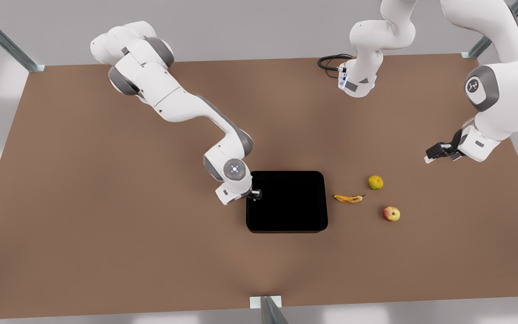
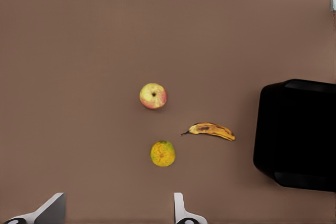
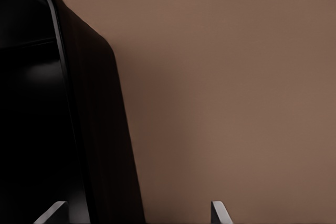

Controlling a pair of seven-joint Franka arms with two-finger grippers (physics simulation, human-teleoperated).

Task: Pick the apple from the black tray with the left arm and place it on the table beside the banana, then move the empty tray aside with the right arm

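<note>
Nearest, black tray (image 1: 287, 201): empty, mid-counter (image 1: 106, 234).
Right gripper (image 1: 255, 195): arm bent low, fingers spread wide astride tray's rim, as the right wrist view shows.
Left gripper (image 1: 436, 152): raised, wide open, empty, well apart from fruit.
Apple (image 1: 391, 213): on counter, near banana (image 1: 348, 198).
Citrus (image 1: 375, 182): just beyond banana.

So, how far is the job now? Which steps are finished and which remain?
Done: the apple lies on the table near the banana, and the black tray is empty. The left gripper hangs open above the fruit, off to the front view's right. In hand: the right gripper is at the tray's rim, fingers open astride its wall. Left: grip the tray and move it aside.
</note>
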